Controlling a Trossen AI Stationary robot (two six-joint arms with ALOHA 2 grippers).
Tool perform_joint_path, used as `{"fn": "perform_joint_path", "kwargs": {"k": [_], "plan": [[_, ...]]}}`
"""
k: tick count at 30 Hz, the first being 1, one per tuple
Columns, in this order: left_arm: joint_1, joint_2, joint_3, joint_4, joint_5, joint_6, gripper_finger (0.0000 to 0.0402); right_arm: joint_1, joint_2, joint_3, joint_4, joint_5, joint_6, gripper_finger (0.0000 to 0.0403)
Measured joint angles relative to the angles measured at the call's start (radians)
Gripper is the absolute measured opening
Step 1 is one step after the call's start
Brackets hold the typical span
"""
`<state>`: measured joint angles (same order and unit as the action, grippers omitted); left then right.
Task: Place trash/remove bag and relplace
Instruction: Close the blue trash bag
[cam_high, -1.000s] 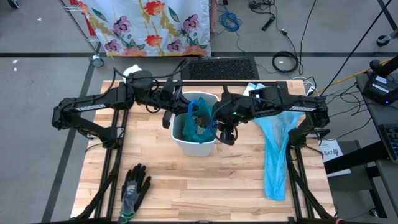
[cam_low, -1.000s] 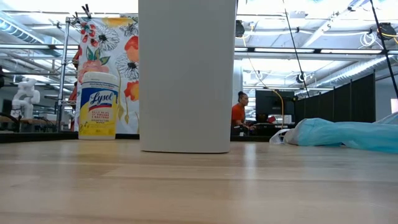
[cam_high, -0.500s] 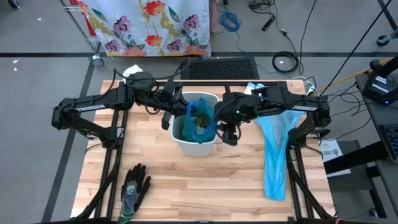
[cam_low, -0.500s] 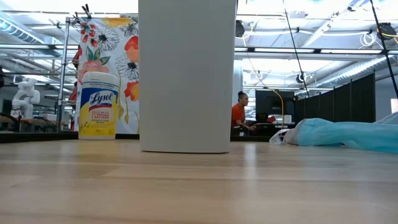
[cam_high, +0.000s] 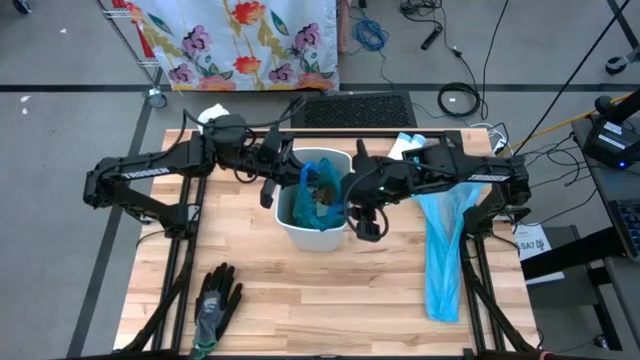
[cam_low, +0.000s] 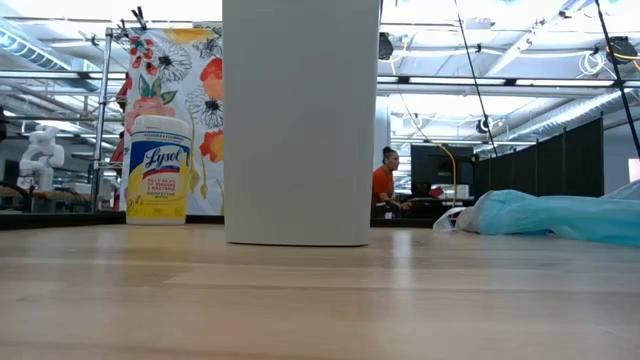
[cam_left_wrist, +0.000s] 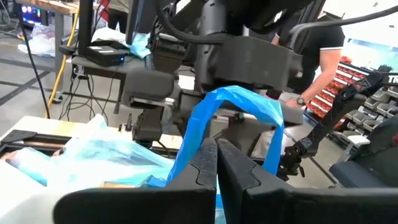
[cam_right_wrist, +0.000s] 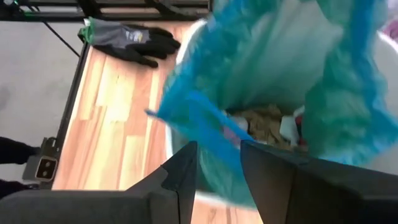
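A white bin stands mid-table, lined with a blue bag. Brown and white trash lies inside the bag. My left gripper is over the bin's far-left rim, shut on a raised strip of the bag. My right gripper hangs open beside the bin's right rim, slanting down. In the right wrist view its fingers stand on either side of a fold of the bag's rim; I cannot tell whether they touch it. Of the bin, the low view shows only the wall. My left gripper pinches a strip of the blue bag's rim between its two shut fingers, coming level from the table's left side. The strip arches up over the fingertips as a loop, lifted above the bin's rim, while the remainder of the bag stays in the bin.
A black-and-grey glove lies near the front left. A second light-blue bag lies stretched along the table's right side. A Lysol canister stands at the far left corner. A person sits in the room behind.
My right gripper has tipped and rolled a little beside the bin's right rim, drifting slightly toward the table's near edge. Its fingers have kept the same gap. The left gripper and the bin have kept still.
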<state>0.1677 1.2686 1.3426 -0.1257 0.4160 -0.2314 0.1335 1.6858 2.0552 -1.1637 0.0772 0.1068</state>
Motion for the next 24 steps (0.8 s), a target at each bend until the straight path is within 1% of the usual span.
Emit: {"fn": "perform_joint_path", "kwargs": {"k": [3, 8, 9, 13, 15, 17, 21, 22, 24], "plan": [[0.000, 0.000, 0.000, 0.000, 0.000, 0.000, 0.0004, -0.001, 0.017, 0.000, 0.043, 0.005, -0.024, 0.0115], [-0.005, 0.000, 0.000, -0.005, 0.000, -0.020, 0.0004, -0.001, 0.053, 0.000, 0.054, 0.012, -0.051, 0.0115], [-0.006, 0.000, 0.000, -0.008, 0.000, -0.024, 0.0004, -0.001, 0.063, 0.000, 0.054, 0.032, -0.058, 0.0115], [-0.007, 0.000, 0.000, -0.030, 0.000, -0.026, 0.0004, -0.001, 0.085, 0.000, 0.054, 0.162, -0.082, 0.0109], [-0.009, 0.000, 0.000, -0.041, 0.000, -0.026, 0.0004, -0.001, 0.085, 0.000, 0.058, 0.208, -0.089, 0.0098], [-0.014, 0.000, 0.000, -0.046, 0.000, -0.026, 0.0004, -0.002, 0.084, 0.000, 0.062, 0.216, -0.089, 0.0080], [-0.020, 0.000, 0.000, -0.045, 0.000, -0.025, 0.0004, -0.003, 0.079, 0.000, 0.061, 0.213, -0.091, 0.0016], [-0.020, 0.000, 0.000, -0.045, 0.000, -0.025, 0.0004, -0.003, 0.075, 0.000, 0.062, 0.213, -0.090, 0.0009], [-0.020, 0.000, 0.000, -0.045, 0.002, -0.025, 0.0004, -0.003, 0.061, 0.000, 0.074, 0.217, -0.064, 0.0008]]}}
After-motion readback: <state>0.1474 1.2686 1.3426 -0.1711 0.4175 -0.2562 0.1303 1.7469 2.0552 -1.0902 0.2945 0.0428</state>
